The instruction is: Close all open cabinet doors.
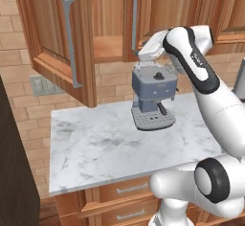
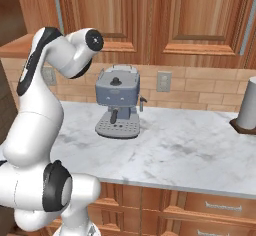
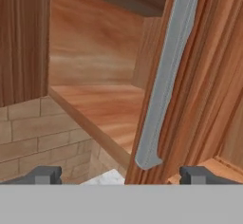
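The wall cabinet above the counter (image 1: 95, 143) has one door standing open. The left door (image 1: 57, 38) swings far out toward the camera, and the right door (image 1: 130, 24) is shut, with the bare shelf (image 1: 107, 48) between them. In the hand view the right door (image 3: 199, 90) stands edge-on just in front of the claw (image 3: 118, 174), and its handle (image 3: 166, 76) runs down to a point between the two fingertips.

The main risk is probably a bad push. The claw is at the lower corner of the right door, so if the arm moves sideways the fingers could slide off the edge or catch behind the handle, and the left door would stay open. A push that is too fast could also make the door bounce back. The coffee machine (image 1: 153, 96) stands on the counter just below the hand, so a low swing of the arm may knock it.

The claw is wide open and it holds nothing. Whether a fingertip touches the door cannot be told.
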Motion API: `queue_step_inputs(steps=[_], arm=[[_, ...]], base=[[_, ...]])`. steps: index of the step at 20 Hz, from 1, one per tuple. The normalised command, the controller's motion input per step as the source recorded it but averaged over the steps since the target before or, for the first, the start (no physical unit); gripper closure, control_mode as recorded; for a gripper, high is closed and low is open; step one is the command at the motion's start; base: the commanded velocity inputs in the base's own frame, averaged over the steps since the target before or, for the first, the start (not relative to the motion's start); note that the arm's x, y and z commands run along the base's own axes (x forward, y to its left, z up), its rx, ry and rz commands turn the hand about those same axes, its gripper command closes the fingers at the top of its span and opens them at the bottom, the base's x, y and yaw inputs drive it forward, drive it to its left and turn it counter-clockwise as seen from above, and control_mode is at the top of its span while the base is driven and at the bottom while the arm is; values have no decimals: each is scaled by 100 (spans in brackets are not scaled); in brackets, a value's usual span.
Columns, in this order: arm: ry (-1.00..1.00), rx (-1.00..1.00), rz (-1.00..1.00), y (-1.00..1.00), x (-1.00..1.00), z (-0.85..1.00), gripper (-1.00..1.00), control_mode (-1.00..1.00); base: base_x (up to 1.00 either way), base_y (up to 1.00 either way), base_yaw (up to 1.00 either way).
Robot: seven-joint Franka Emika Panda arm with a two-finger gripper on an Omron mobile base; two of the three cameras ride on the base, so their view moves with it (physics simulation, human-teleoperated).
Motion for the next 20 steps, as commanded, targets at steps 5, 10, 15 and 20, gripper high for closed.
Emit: queue_step_inputs(steps=[5, 10, 15, 20], arm=[[5, -2, -2, 34, 17, -35, -100, -100], [6, -5, 0, 38, -22, -45, -100, -100], [2, -6, 0, 35, -71, -32, -100, -100], [-7, -6, -8, 5, -100, -3, -100, -100]], base=[[0, 0, 0], [0, 0, 0], [0, 0, 0], [0, 0, 0]])
